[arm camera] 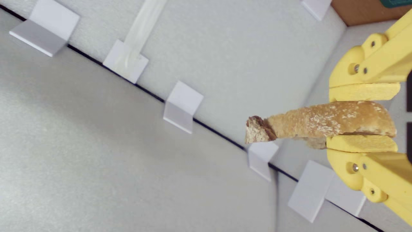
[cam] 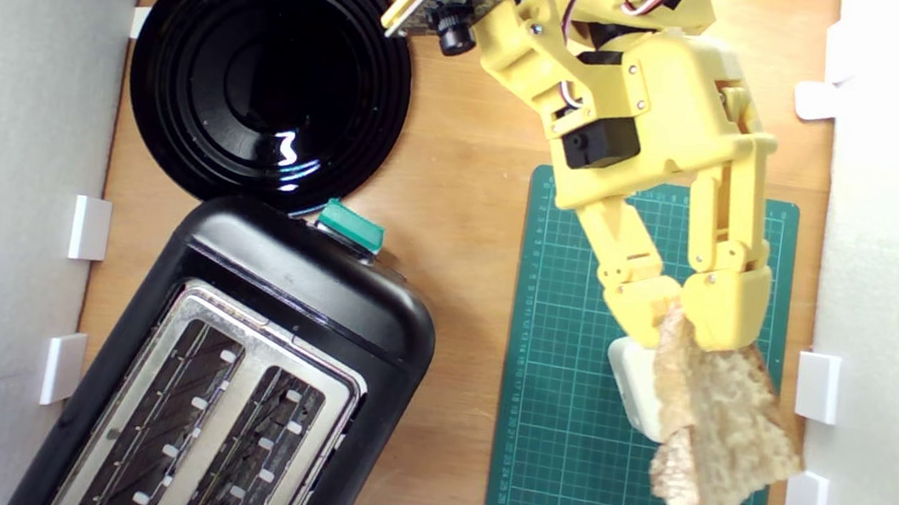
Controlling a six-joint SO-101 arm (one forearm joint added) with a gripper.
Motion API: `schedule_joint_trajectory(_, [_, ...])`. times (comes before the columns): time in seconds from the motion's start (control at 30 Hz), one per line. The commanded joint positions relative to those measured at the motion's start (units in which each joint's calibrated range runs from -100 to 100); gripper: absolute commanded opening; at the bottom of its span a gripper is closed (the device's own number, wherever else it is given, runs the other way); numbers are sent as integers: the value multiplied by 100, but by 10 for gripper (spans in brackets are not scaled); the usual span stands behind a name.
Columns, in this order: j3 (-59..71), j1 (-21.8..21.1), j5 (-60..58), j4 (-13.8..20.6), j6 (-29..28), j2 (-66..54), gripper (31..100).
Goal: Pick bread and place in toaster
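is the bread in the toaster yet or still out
Out. The bread is clamped in the gripper over the green mat; both toaster slots show empty.

I see the toaster (cam: pixel 228 380) cut off by the exterior view's bottom edge, and the bread (cam: pixel 715 431) hides most of a white block (cam: pixel 630 378)

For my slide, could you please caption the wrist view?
Yellow gripper clamps the tan-crusted wedge of rustic bread edge-on, before white foam walls.
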Motion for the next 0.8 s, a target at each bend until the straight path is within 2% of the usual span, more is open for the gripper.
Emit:
schedule_joint_trajectory(0.0, [-1414, 370, 829, 24, 232, -277, 587])
schedule_joint_trajectory(0.17, [-2921, 555, 2228, 24, 619, -177, 587])
schedule_joint_trajectory(0.27, [-3947, 579, 3269, 24, 1048, 131, 587])
schedule_joint_trajectory(0.37, [-4873, 765, 4523, 287, 1655, 381, 587])
schedule_joint_trajectory(0.5, [-4972, 1022, 5061, 296, 2450, 347, 587])
schedule_joint_trajectory(0.7, [-5054, 1595, 5650, 296, 2910, 314, 587])
schedule_joint_trajectory(0.77, [-5454, 1756, 6136, 205, 3093, 364, 587])
